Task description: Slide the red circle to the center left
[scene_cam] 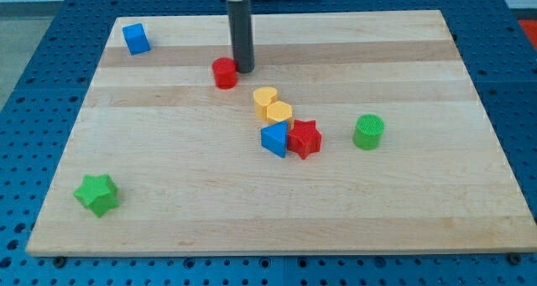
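Red circle (224, 73) in upper middle of surface (168, 210). Tip (243, 70) touching or just beside its right flank, view-wise. No hand fitted, only rod. Target lies toward view's left and lower; push line looks leftward, slightly down.

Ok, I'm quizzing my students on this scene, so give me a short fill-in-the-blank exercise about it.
1. My tip sits just to the view's ____ of the red circle.
2. The blue triangle touches the red ____.
3. The green star lies near the board's bottom-____ corner.

Missing words: right; star; left
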Robot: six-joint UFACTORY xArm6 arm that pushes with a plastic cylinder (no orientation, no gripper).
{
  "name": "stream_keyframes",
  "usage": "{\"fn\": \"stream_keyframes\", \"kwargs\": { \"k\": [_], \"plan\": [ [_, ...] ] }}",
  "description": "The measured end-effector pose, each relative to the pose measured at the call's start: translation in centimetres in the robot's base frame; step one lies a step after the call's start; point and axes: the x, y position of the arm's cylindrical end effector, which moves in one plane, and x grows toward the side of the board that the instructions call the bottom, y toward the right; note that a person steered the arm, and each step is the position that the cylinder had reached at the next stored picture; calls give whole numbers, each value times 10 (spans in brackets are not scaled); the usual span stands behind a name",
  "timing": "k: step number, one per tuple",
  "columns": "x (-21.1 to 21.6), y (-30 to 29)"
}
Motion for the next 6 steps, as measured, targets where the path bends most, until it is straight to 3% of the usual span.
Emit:
{"fn": "stream_keyframes", "kwargs": {
  "k": [2, 4, 6],
  "plan": [
    [49, -55],
    [51, -25],
    [51, -86]
  ]
}}
